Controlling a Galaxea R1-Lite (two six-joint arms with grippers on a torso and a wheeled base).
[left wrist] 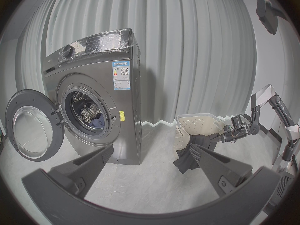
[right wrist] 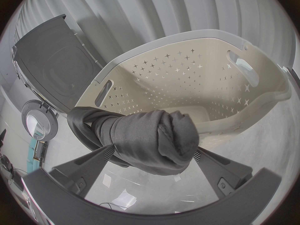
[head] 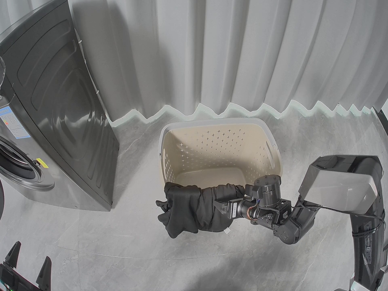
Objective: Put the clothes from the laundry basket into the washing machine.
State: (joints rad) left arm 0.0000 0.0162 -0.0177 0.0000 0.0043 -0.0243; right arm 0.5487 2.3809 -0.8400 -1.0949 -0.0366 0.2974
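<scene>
Grey stone floor [head: 121, 239] spreads nearest us, where our left gripper [head: 29, 259] sits low, jaws apart. Beyond, our right arm bends inward, its gripper [right wrist: 153, 155] open around a dark garment [head: 186, 213] hanging outside the cream laundry basket's [head: 220, 122] near rim. A stretch of floor separates the basket from the washing machine [head: 60, 114] at left, its door [left wrist: 31, 128] open. White curtain [head: 242, 41] closes the back.

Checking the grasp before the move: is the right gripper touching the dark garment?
Touching. In the right wrist view the right gripper has both fingers wide open around the dark garment.
</scene>
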